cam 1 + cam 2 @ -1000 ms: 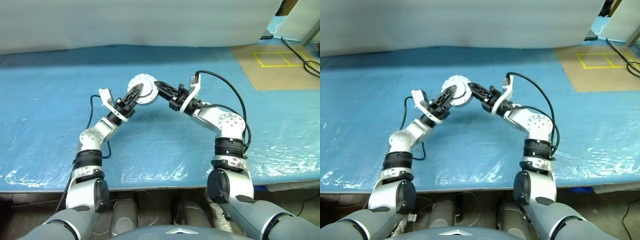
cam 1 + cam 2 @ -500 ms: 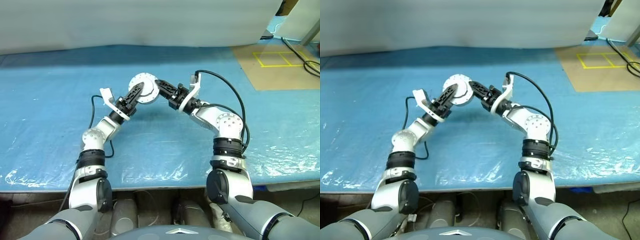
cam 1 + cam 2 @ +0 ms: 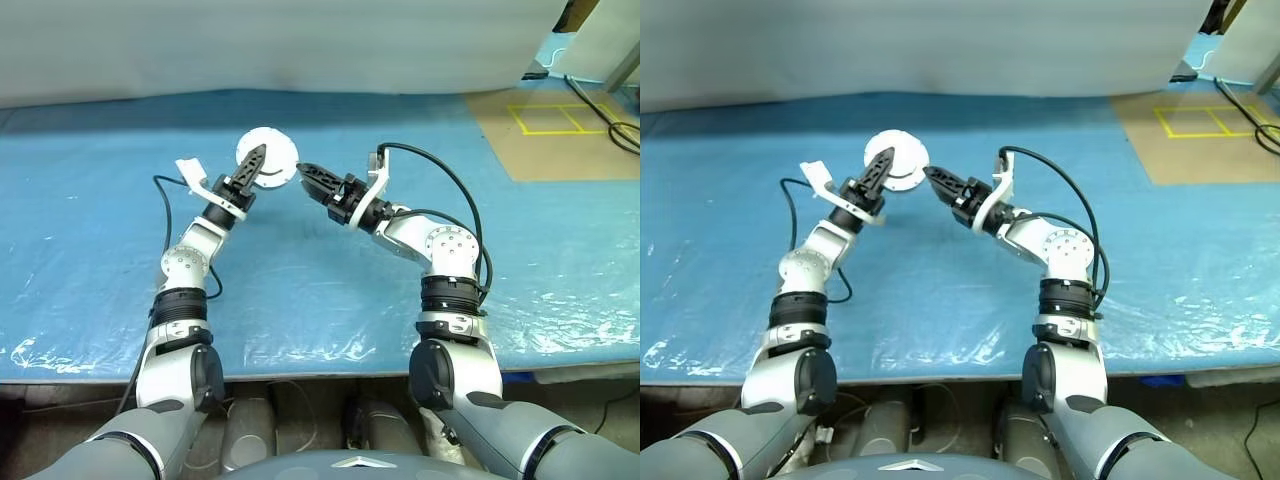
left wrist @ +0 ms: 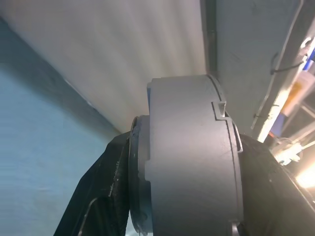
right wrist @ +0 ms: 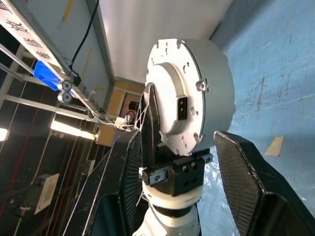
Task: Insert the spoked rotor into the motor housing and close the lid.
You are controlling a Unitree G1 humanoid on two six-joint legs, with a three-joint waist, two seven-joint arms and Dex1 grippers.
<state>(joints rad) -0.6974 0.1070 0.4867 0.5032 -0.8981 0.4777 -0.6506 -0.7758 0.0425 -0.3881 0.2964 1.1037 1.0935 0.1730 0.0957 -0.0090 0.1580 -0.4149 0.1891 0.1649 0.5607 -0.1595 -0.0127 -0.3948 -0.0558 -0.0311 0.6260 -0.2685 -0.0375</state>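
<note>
Here the motor housing, a round pale-grey case, is held in the air above the blue table cover, clamped edgewise between the black fingers of the left gripper. The right gripper hangs just beside it, apart, its fingers spread and empty. A black cable loops over the right arm. Cardboard with yellow tape lies far right.

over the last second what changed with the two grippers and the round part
The right gripper let go of the closed motor housing. The left gripper keeps its grip and has carried it up and to the left, away from the right one. The right arm barely moved.
</note>
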